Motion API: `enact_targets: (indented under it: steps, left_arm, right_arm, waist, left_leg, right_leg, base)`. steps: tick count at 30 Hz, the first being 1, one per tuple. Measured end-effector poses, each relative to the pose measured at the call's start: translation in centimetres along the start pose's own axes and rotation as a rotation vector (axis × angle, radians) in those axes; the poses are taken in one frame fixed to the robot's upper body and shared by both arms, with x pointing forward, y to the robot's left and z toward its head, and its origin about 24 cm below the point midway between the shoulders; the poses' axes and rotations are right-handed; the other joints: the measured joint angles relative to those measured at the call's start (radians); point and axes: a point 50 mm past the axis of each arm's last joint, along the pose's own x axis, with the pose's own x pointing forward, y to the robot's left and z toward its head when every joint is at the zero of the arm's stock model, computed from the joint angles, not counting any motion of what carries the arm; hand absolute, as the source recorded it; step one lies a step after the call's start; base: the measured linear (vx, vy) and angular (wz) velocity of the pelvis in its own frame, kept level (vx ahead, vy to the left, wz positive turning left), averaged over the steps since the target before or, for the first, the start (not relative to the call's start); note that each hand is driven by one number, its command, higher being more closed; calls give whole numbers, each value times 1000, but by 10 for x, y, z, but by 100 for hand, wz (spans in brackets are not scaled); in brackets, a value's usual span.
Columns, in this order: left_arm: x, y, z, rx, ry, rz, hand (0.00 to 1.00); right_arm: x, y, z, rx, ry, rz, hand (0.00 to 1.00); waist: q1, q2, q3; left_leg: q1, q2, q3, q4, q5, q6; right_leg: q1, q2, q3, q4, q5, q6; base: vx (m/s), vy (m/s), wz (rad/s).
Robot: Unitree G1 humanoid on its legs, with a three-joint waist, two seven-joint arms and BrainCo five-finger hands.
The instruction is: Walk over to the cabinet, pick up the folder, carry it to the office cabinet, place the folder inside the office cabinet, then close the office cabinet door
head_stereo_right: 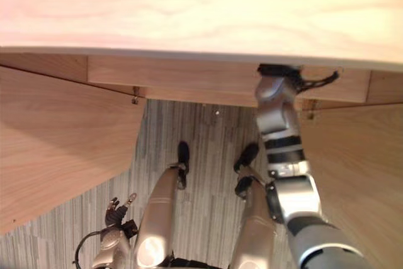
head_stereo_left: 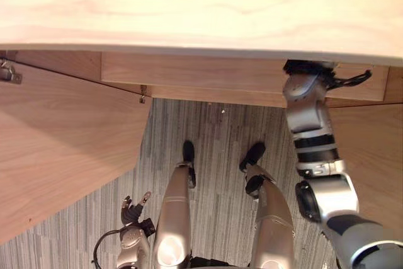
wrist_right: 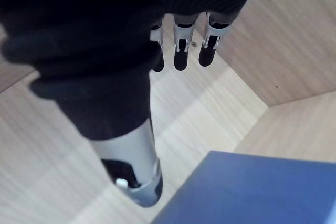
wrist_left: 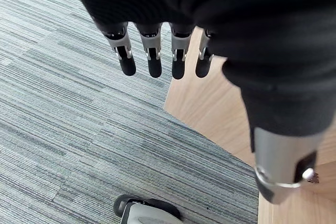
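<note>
The fingers (wrist_right: 180, 51) of the right hand (wrist_right: 121, 30) are straight and loose, side by side, with the thumb set apart, and they hold nothing. They point into a back corner of the light wooden office cabinet (wrist_right: 58, 145), whose pale grained panels surround the hand. The flat blue folder (wrist_right: 252, 187) lies inside that cabinet, near the hand and clear of the fingers.

Seen from the head, the right arm reaches in under the cabinet's broad pale wooden top (head_stereo_left: 201, 4). It passes between the brown wooden left door (head_stereo_left: 56, 149) and the matching right door (head_stereo_left: 371, 155), both standing open.

The fingers (wrist_left: 153, 61) of the left hand (wrist_left: 220, 19) are likewise straight and empty. That hand is low at the robot's left side over the grey striped carpet (wrist_left: 63, 108), just beside the edge of the left door.
</note>
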Motion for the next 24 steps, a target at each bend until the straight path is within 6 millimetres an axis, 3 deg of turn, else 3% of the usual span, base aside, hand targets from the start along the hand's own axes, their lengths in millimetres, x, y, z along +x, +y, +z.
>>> enact_targets:
  steps: [6,7,11,14,19,21,24]
  left_arm:
    - [0,3,-4,19,16,8,0]
    - [0,4,-6,28,23,10,0]
    - [1,9,-11,51,46,20,0]
    - [1,12,-14,64,56,25,0]
    - [4,20,-11,128,44,36,0]
    - [5,23,-10,146,43,42,0]
    - [5,26,-12,171,47,54,0]
  right_arm:
    - [-96,51,-11,-75,-16,341,0]
    - [-122,63,-19,-113,-8,461,0]
    - [-179,83,-31,-163,13,704,0]
    - [-207,88,-31,-149,16,816,0]
    - [-264,88,-35,-27,128,1035,0]
    - [-287,81,-51,-6,251,1106,0]
    - [-331,57,-91,34,602,1179,0]
  waist:
    - [-14,-1,0]
    - [-17,-1,0]
    - [-42,-6,-2]
    - [-46,-15,0]
    - [-70,-64,-8]
    - [-72,-87,-21]
    - [-86,-124,-85]
  left_leg:
    - [71,17,26,-19,-9,-5]
    - [108,18,40,-35,-9,-5]
    - [186,21,53,-69,-8,-8]
    - [247,25,82,-101,-6,-10]
    - [389,33,133,-182,3,-23]
    - [441,37,148,-214,5,-31]
    - [510,39,156,-262,8,-35]
  right_leg:
    - [60,21,17,-35,7,6]
    - [85,24,27,-45,9,6]
    - [155,42,33,-82,16,9]
    - [195,54,55,-110,29,10]
    - [304,89,90,-195,53,16]
    - [353,103,102,-243,67,23]
    - [432,124,102,-322,87,27]
  base:
    - [39,44,-12]
    - [40,39,-13]
    - [38,29,-8]
    - [40,35,-22]
    - [36,22,-26]
    - [57,33,-22]
    - [110,30,-5]
